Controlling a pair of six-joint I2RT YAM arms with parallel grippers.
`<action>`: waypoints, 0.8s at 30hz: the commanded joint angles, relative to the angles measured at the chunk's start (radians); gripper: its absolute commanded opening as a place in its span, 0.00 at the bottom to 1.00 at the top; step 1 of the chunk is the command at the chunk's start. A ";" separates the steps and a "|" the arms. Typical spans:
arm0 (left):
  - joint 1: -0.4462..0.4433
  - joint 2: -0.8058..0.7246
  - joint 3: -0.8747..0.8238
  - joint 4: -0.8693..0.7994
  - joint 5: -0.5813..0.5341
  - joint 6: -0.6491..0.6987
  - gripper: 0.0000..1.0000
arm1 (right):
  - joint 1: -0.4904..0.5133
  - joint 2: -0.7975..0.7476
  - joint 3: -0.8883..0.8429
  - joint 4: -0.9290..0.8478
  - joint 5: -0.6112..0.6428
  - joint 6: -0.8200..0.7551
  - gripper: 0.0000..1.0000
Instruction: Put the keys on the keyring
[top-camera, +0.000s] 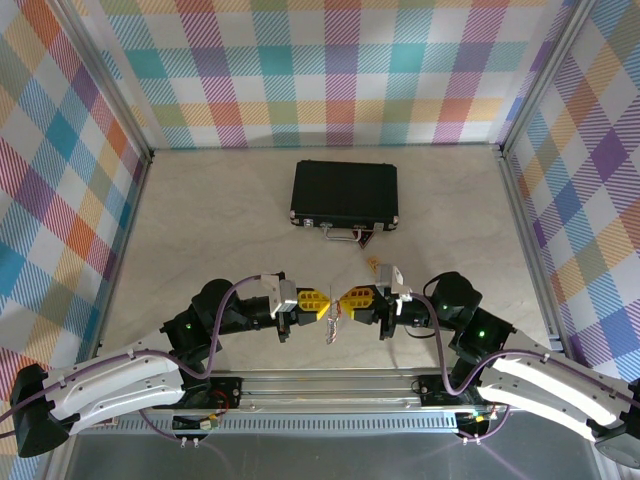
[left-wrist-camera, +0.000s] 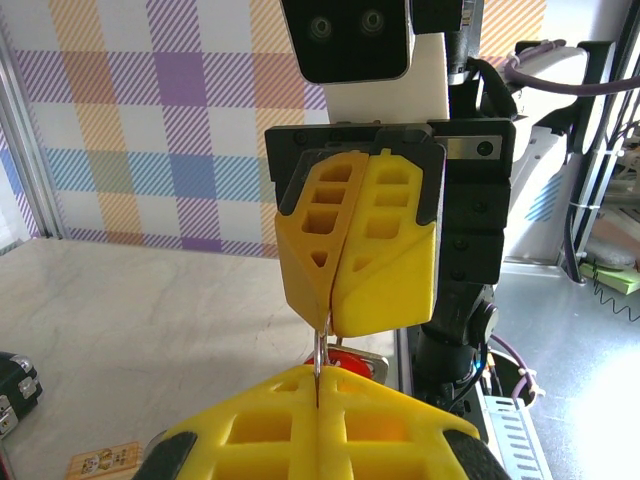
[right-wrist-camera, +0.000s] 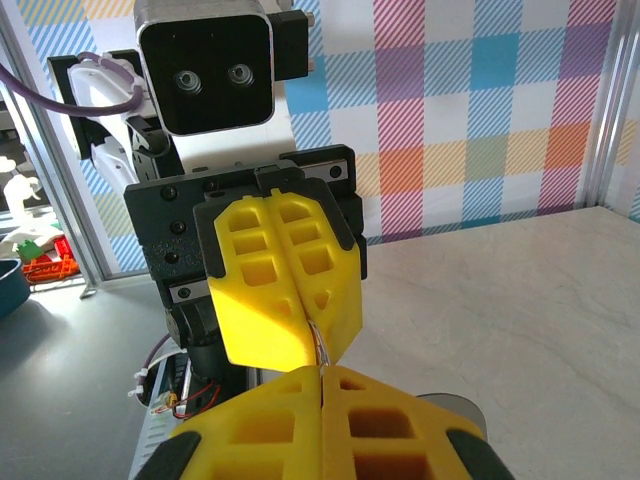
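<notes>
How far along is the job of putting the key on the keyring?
Done: the pickup, it seems. In hand: the left hand and right hand meet tip to tip, both shut on a thin metal strip, likely the keyring edge-on; the key shows its red head just below. Remaining: I cannot tell whether the key is threaded yet.

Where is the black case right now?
In the top view, the black case lies at the far centre of the table, near the plaid back wall.

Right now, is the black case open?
No, the black case lies flat with its lid shut at the far side of the table.
</notes>
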 joint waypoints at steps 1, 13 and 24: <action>-0.006 -0.019 0.007 0.028 0.014 0.013 0.00 | 0.004 -0.028 -0.019 0.047 0.000 0.002 0.00; -0.008 -0.013 0.008 0.033 0.019 0.012 0.00 | 0.004 -0.013 -0.016 0.067 -0.005 -0.002 0.00; -0.006 -0.019 0.005 0.028 0.022 0.012 0.00 | 0.004 -0.037 -0.021 0.049 0.010 -0.005 0.00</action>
